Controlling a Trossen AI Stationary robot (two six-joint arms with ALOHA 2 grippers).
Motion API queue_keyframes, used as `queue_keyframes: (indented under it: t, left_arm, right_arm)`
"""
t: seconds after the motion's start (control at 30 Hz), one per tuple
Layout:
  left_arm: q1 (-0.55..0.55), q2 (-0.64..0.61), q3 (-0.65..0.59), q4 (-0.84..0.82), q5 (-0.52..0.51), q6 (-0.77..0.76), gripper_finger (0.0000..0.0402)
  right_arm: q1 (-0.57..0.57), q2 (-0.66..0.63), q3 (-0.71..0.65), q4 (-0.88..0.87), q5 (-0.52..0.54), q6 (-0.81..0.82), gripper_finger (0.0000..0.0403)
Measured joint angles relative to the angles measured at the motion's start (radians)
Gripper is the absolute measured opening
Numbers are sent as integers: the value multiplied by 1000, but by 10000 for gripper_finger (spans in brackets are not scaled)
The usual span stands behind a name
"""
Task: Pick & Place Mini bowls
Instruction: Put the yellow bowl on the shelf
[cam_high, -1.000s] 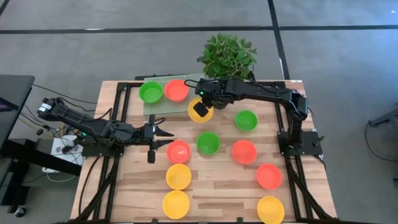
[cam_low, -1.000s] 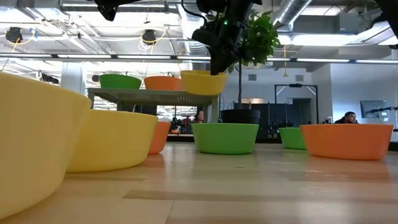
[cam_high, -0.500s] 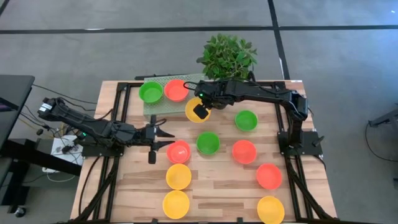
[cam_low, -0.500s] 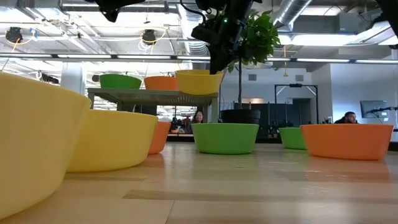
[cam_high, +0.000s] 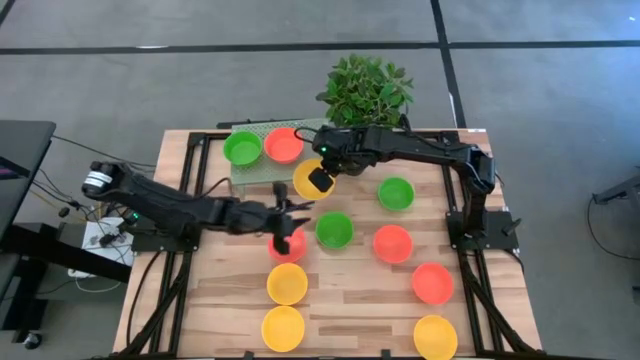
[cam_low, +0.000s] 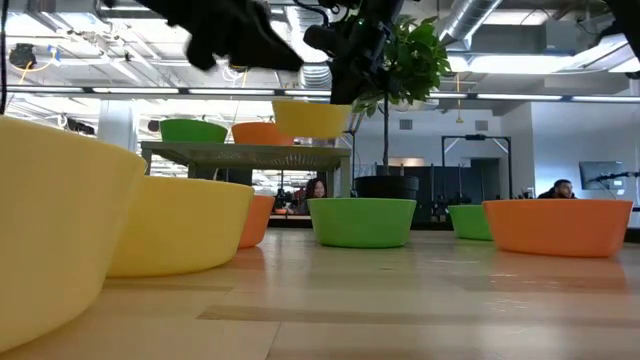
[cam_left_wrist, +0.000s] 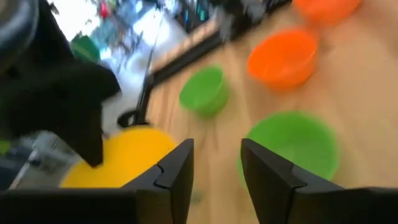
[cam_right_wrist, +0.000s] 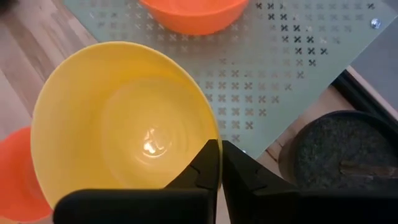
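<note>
Plant pot (cam_high: 368, 88) just right of raised platform (cam_high: 262, 165).

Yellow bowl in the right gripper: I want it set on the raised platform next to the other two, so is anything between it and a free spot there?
Nothing visible blocks it. The right gripper holds the yellow bowl at the platform's edge; the green bowl and orange bowl sit farther along it.

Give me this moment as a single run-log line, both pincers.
right pincer: shut on yellow bowl, held above raised platform's edge | left pincer: open, empty, above red-orange bowl | platform holds green bowl, orange bowl
</note>
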Motion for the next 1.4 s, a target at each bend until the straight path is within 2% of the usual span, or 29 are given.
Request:
queue_keyframes:
  t: [0.1, 0.23, 0.4, 0.5, 0.6, 0.7, 0.77, 0.93, 1.1, 1.4]
  left_arm:
    - [57, 47, 26, -76, -5, 1, 144]
    - [102, 74, 27, -79, -65, 2, 145]
    - [131, 76, 28, -81, -72, 2, 140]
    - [130, 76, 28, -92, -71, 12, 115]
    - [123, 76, 28, -106, -64, 30, 74]
    - [123, 76, 28, -108, -26, 32, 27]
    - [122, 77, 28, -110, 6, 32, 11]
    - [117, 77, 28, -110, 73, 59, 11]
    - [87, 77, 28, -109, 74, 58, 10]
    - [21, 77, 28, -107, 66, 47, 10]
  right_arm:
    - [0, 0, 0, -9, 0, -1, 8]
    - [0, 0, 0, -28, 0, -2, 4]
    - [3, 0, 0, -24, 3, -7, 4]
    - [6, 0, 0, -24, 3, -8, 7]
    - [6, 0, 0, -22, 1, -8, 8]
    - [7, 0, 0, -18, -4, -28, 8]
    - [7, 0, 2, -12, -32, -79, 11]
    - [22, -1, 2, -20, -78, -170, 29]
    - [50, -11, 13, -85, -89, -253, 58]
    - [125, -9, 115, -277, -81, -271, 84]
